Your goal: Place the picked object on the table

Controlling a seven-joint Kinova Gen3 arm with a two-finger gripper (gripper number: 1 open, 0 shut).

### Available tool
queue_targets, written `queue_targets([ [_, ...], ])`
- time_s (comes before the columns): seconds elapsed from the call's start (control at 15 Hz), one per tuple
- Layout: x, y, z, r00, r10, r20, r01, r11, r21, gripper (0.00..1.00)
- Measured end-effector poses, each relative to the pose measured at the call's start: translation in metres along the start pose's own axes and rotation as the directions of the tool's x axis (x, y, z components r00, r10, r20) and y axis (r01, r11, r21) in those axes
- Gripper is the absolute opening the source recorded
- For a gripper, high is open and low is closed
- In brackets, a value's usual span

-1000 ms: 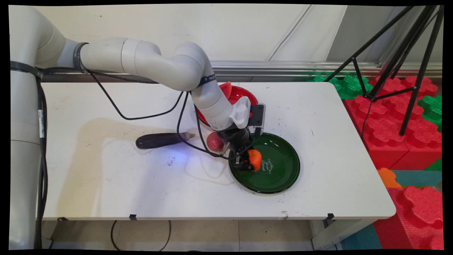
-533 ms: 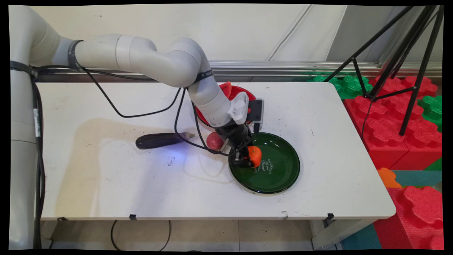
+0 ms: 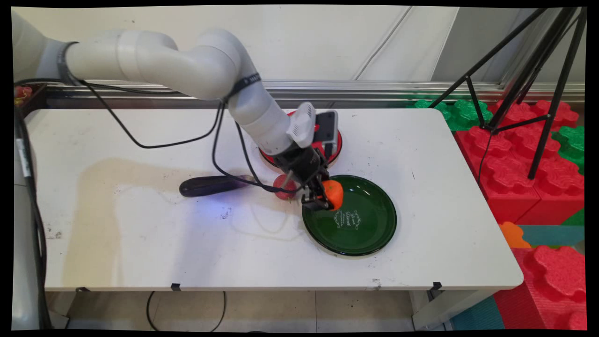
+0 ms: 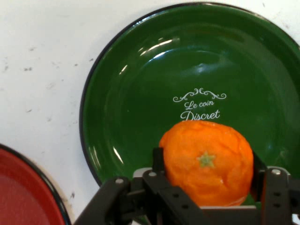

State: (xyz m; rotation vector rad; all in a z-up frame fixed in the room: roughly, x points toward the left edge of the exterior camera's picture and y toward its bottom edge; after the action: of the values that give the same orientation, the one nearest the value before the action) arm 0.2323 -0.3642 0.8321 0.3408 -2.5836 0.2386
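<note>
My gripper (image 3: 324, 199) (image 4: 206, 176) is shut on an orange (image 3: 333, 194) (image 4: 206, 161) and holds it above the left part of a green plate (image 3: 365, 229) (image 4: 140, 93), clear of the plate's floor. White lettering sits in the plate's middle. In the hand view a black finger presses on each side of the orange. A red fruit (image 3: 282, 186) lies on the table just left of the gripper.
A red plate (image 3: 334, 140) (image 4: 23, 192) stands behind the gripper, partly hidden by the hand. A dark eggplant (image 3: 210, 185) lies to the left on the white table (image 3: 140, 234). Red and green foam blocks (image 3: 524, 154) and a black tripod (image 3: 538, 70) stand to the right, beyond the table's edge.
The gripper has risen with the orange, lifting it off the green plate and carrying it a little toward the back-left. The arm has swung upward.
</note>
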Motion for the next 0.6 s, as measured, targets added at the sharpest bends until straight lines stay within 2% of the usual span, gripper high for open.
queue_targets([
  [0.6,-0.026,0.015,-0.068,0.997,-0.064,-0.043,0.065,0.998,0.02,0.0],
])
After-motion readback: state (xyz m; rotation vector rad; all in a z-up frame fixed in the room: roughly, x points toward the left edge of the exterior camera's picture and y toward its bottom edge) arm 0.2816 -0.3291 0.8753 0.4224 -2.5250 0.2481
